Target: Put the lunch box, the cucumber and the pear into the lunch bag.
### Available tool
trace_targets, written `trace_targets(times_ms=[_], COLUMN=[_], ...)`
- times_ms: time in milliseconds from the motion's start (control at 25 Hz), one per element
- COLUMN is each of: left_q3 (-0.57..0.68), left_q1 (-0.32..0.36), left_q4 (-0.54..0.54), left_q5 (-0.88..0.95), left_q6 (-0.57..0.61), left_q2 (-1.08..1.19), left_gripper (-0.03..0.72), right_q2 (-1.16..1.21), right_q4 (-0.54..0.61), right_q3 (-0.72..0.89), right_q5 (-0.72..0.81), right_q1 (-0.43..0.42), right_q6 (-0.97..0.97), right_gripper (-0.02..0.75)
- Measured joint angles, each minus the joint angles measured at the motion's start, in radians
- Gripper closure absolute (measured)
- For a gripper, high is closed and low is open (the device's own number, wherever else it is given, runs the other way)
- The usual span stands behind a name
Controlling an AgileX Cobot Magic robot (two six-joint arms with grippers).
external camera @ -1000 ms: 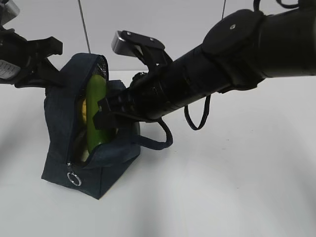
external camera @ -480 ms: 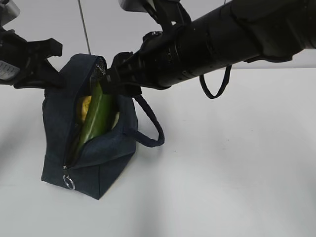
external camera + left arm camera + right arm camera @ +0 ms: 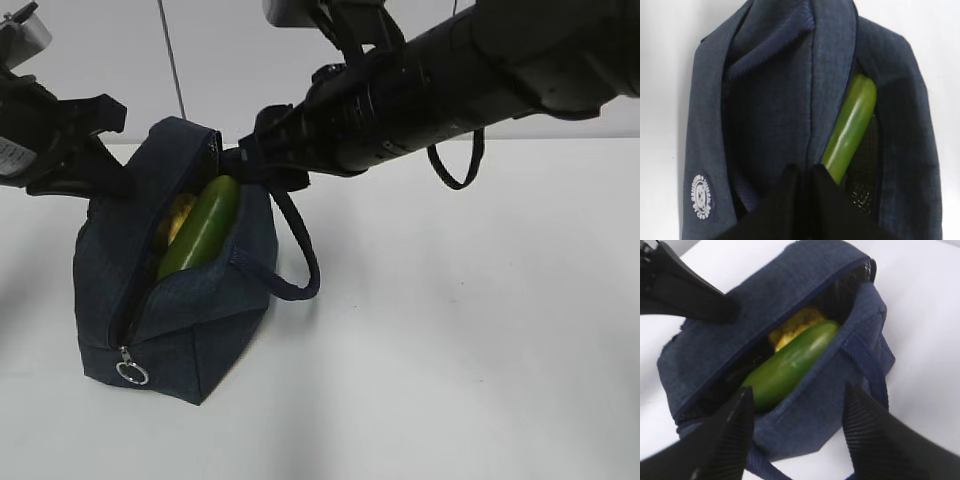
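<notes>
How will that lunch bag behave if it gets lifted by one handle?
The lunch bag looks like soft fabric, its sides creased, so it would probably sag. The cucumber leans out of the unzipped opening and might slide. With the pear inside too, it probably hangs unevenly.

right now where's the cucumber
The cucumber lies slanted in the open mouth of the lunch bag, left of centre in the exterior view, with the pear just behind it.

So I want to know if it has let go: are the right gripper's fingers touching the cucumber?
Apart. The right wrist view shows the right gripper open, its fingers spread above and clear of the cucumber, which lies in the lunch bag.
</notes>
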Motion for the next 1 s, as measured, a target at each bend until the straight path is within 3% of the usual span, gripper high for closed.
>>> trace_targets(times_ms=[200, 400, 560, 800, 1000], left_q3=[0.0, 0.0, 0.0, 0.0, 0.0], left_q1=[0.0, 0.0, 0.0, 0.0, 0.0], left_q4=[0.003, -0.002, -0.025, -0.035, -0.035], left_q5=[0.021, 0.027, 0.03, 0.032, 0.028], left_q6=[0.0, 0.0, 0.004, 0.01, 0.01], left_q2=[0.0, 0.0, 0.0, 0.0, 0.0], left_gripper=[0.685, 0.685, 0.685, 0.685, 0.685], right_q2=[0.0, 0.012, 0.081, 0.217, 0.227], right_q4=[-0.154, -0.196, -0.261, -0.5, -0.533], right_q3=[0.0, -0.048, -0.173, -0.408, -0.511], right_q5=[0.083, 0.125, 0.224, 0.489, 0.528], right_q1=[-0.002, -0.002, -0.002, -0.002, -0.004], right_q6=[0.208, 0.306, 0.394, 0.598, 0.674], right_gripper=[0.294, 0.294, 0.294, 0.294, 0.294])
